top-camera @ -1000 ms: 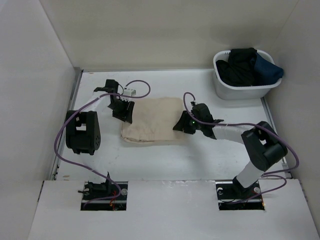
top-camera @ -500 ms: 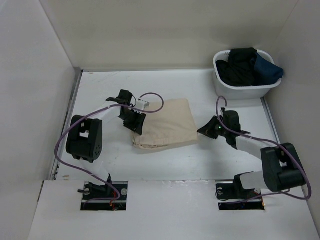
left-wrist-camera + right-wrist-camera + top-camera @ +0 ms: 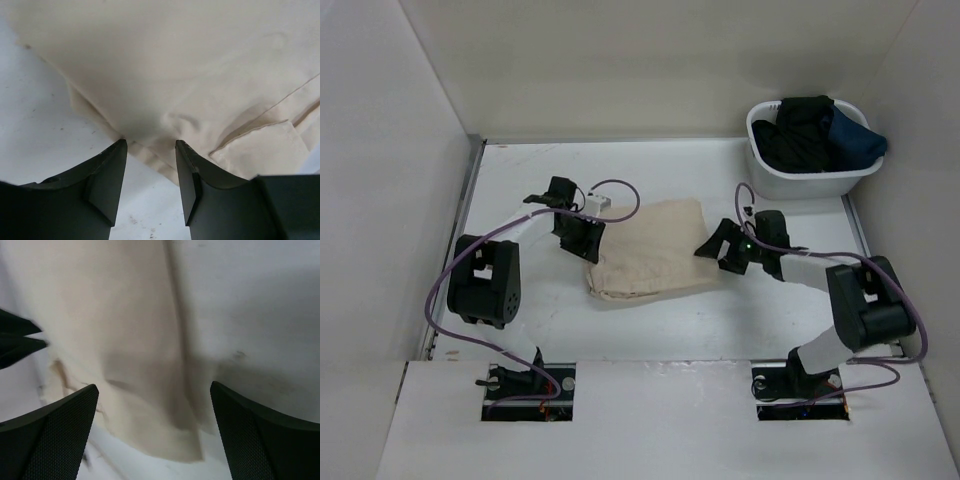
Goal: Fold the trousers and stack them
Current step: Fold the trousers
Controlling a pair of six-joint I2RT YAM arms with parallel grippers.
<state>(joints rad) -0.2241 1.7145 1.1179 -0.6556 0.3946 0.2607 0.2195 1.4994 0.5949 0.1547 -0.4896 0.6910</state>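
Folded trousers [image 3: 650, 248] at centre frame on white desk [image 3: 650, 320]. Left pincer [image 3: 150, 162] part-open at cloth's left edge, grip unclear. Right pincer [image 3: 152, 405] spread wide, released, over right edge.
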